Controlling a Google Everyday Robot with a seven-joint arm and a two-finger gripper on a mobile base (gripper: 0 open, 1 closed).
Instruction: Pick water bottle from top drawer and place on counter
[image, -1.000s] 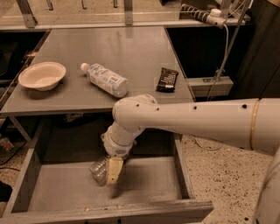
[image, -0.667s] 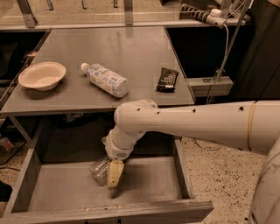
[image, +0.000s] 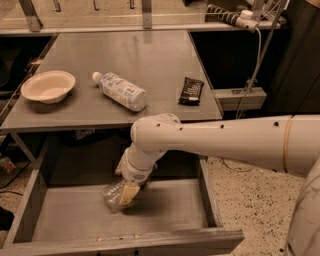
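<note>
The water bottle (image: 112, 194), small and clear, lies in the open top drawer (image: 65, 215) near the middle of its grey floor. My gripper (image: 126, 191) reaches down into the drawer from the right, under the counter's front edge. It is closing on the bottle, with one tan finger (image: 129, 193) across the bottle's near side. The other finger is hidden behind the bottle and wrist. The counter (image: 150, 60) is the grey tabletop above the drawer.
On the counter are a beige bowl (image: 48, 86) at the left, a larger bottle with a white-blue label (image: 121, 91) lying on its side, and a dark snack packet (image: 191, 91) at the right. My white arm (image: 225, 142) crosses in front of the drawer's right side.
</note>
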